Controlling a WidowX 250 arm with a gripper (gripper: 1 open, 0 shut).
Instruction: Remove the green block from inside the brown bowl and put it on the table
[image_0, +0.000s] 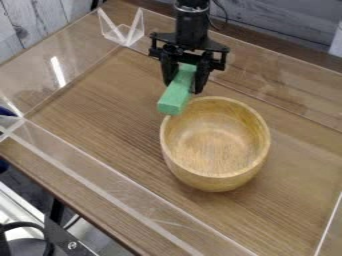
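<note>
My gripper (185, 80) points straight down and is shut on the green block (175, 97), a bright green bar that hangs tilted from the fingers. The block is outside the brown bowl (217, 142), just past its far left rim, low over the table (94, 120). I cannot tell whether its lower end touches the wood. The bowl is a round tan wooden one with nothing inside it.
Low clear acrylic walls (54, 170) run around the table's edges. A clear acrylic bracket (123, 28) stands at the back left corner. Bare wood stretches to the left of the bowl and in front of it.
</note>
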